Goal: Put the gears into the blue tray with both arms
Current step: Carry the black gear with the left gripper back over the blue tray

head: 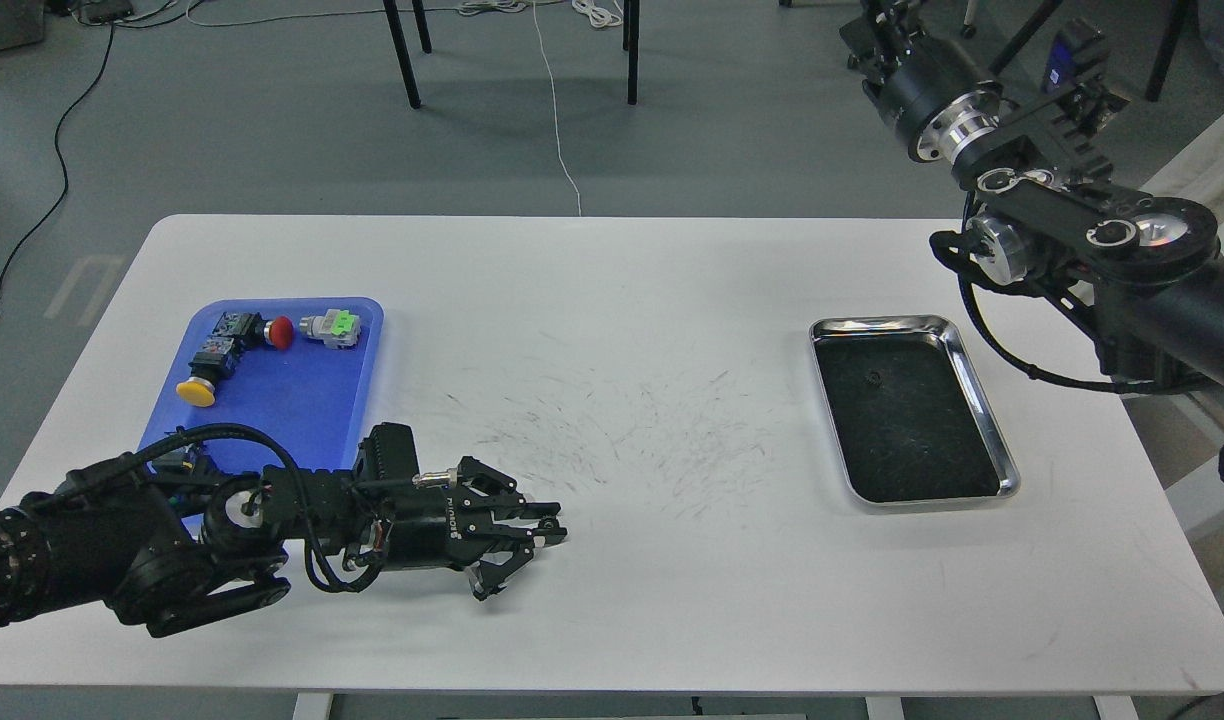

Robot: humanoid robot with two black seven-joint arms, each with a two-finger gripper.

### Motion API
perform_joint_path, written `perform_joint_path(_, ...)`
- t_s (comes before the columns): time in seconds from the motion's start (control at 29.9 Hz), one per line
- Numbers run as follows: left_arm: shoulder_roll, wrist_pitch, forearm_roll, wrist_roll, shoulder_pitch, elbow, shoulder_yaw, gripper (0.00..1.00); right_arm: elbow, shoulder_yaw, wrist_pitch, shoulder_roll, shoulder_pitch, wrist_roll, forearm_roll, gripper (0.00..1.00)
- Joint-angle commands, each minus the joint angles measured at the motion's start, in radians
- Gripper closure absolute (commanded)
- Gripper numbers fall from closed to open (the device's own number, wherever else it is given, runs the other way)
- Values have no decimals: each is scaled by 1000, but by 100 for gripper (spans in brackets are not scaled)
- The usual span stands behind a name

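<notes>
The blue tray (302,410) lies at the table's left, its near edge hidden behind my left arm. One tiny black gear (874,378) rests on the dark bottom of the steel tray (980,400) at the right. No other gear shows. My left gripper (554,533) hovers low over the table just right of the blue tray, pointing right, with its fingertips drawn together. Whether anything is pinched between them is too small to see. My right arm rises past the table's far right corner, and its gripper (870,38) is dark and partly cut off by the top edge.
Three push-button switches lie in the far part of the blue tray: a red-capped one (280,332), a yellow-capped one (197,391) and a green one (334,326). Scuffed white tabletop (622,430) stretches between the two trays. Chair legs and cables are on the floor beyond.
</notes>
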Motion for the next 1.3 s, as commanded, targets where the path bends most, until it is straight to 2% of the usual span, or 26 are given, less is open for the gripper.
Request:
perform_joint_path(0.0,7,-1,1,0,-1,-1,0,92,1,0,0,-3,-1,0,0,12)
perform_joint_path(0.27,88,-8,-41,0,-62,-1,-17,92,0,2,-2,2,-1,0,0,12)
perform_joint_path(0.57,268,-14,-245,0,-138,-7,-21,92,3,24,0,-4,-17,1,9,10)
perform_joint_path(0.84,398,-13,-317,0,-122,-3,-23,92,7,149,-32,-6,-123,4,17,7)
perform_joint_path(1.07,417,-11,-407,0,-96,14,-23,92,9,244,-28,-6,-207,-5,18,6)
perform_joint_path(1.14,415,-13,-421,0,-92,16,-32,92,10,288,-26,-6,-231,-29,26,6)
perform_joint_path(1.27,408,-13,-485,0,-69,20,-38,92,17,385,-12,-3,-291,-117,113,3)
